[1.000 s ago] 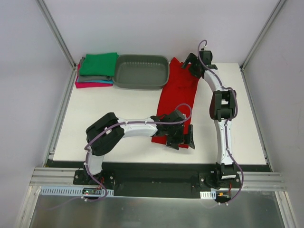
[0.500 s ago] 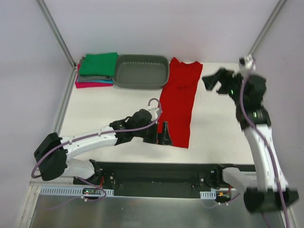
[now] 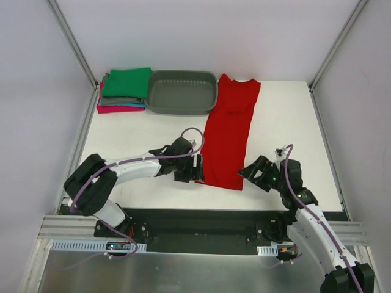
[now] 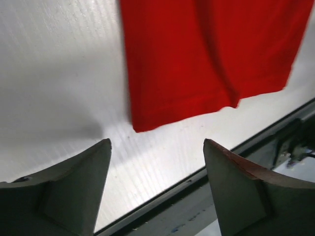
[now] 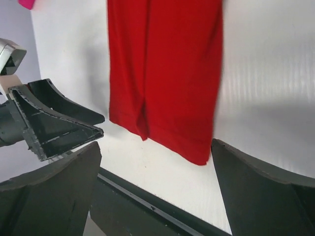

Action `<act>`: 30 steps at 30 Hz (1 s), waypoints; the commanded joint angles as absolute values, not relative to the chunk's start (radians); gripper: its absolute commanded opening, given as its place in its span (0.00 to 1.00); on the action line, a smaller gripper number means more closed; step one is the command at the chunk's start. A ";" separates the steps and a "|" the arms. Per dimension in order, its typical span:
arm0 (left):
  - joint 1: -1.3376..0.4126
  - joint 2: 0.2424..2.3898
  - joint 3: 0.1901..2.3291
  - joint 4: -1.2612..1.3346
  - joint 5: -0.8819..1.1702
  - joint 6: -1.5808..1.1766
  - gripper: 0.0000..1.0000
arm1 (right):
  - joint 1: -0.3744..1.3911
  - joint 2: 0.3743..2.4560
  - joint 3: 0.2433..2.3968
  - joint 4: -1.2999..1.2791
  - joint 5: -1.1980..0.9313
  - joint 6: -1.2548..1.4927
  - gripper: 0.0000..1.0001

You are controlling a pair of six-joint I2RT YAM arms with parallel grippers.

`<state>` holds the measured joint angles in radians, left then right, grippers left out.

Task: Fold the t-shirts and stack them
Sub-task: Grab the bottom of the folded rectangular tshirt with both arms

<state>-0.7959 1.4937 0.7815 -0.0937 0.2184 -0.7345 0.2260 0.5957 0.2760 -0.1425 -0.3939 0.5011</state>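
Red t-shirt (image 3: 229, 134), folded into a long strip, lies on the table (image 3: 140, 146) running from the back edge toward the arms. Its near hem (image 3: 221, 183) is flanked by the left end effector (image 3: 197, 169) just beside one corner and the right end effector (image 3: 255, 174) just off the other, both released and holding nothing. To fold well, you likely want each to pinch one hem corner through all layers, then lift together and carry it evenly toward the collar. The hem sits close to the table's near edge, leaving little room to approach. The grey tub (image 3: 181, 110) stands just beside the shirt's far end, and the stack of folded t-shirts (image 3: 125, 85), green on top, waits beyond it.
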 commanded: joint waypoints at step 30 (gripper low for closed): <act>-0.861 1.560 0.706 0.026 0.261 -0.830 0.00 | 0.385 0.607 0.285 -0.385 -0.170 0.603 0.86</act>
<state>-0.8520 1.5997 0.7326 0.0254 0.2783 -0.7998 0.3798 0.6144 0.2523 -0.3588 -0.1997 0.5949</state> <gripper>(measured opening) 0.011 0.886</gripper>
